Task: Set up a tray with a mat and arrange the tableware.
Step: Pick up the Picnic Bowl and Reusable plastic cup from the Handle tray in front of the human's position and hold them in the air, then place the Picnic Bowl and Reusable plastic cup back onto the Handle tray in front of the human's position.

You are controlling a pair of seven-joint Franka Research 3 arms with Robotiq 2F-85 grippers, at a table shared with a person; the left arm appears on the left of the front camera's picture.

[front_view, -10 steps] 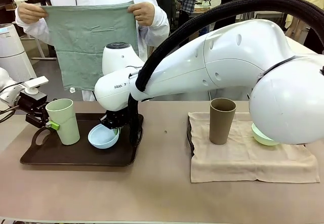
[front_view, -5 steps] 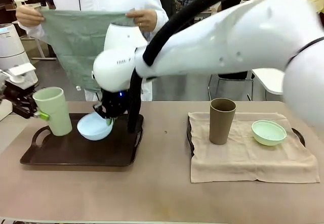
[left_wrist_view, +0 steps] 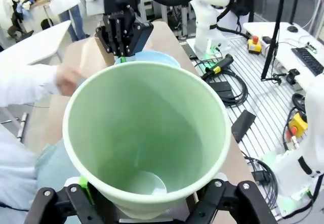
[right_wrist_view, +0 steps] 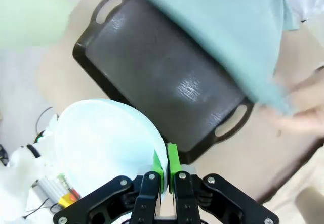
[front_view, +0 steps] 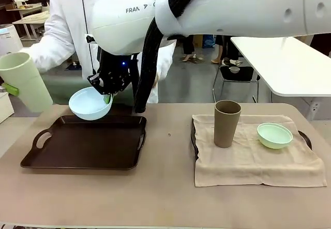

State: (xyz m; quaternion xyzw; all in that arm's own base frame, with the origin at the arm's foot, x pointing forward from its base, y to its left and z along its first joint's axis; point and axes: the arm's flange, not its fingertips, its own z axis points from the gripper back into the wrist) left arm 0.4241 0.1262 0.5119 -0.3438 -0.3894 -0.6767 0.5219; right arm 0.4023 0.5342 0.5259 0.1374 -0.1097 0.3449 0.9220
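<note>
The right gripper [front_view: 107,95] pinches the rim of the light blue bowl [front_view: 90,104] between its green pads, jaws pressed nearly together, and holds the bowl in the air above the far edge of the dark tray [front_view: 85,149]. In the right wrist view the same gripper [right_wrist_view: 165,169] clamps the bowl's [right_wrist_view: 104,138] rim, with the bare tray [right_wrist_view: 157,77] below. The left gripper [left_wrist_view: 147,209] grasps the side of the pale green cup [left_wrist_view: 144,133] with its jaws set wide around it; in the front view that cup [front_view: 25,81] hangs tilted at the left edge, clear of the table.

The tan tabletop [front_view: 165,198] carries the bare dark tray on the left and, on the right, a second tray under a beige mat [front_view: 253,162]. The brown cup [front_view: 227,123] stands upright on that mat, with the mint green bowl [front_view: 274,135] near it to the right. Across the table a person in a white coat [front_view: 62,27] leans in with a green cloth [right_wrist_view: 217,37], which hangs over the far part of the bare tray. A white table [front_view: 284,63] stands beyond.

A second ago the pale green cup and the blue bowl sat on the left tray; both are now lifted off it, and the cloth that the person held up high has come down toward the tray.
</note>
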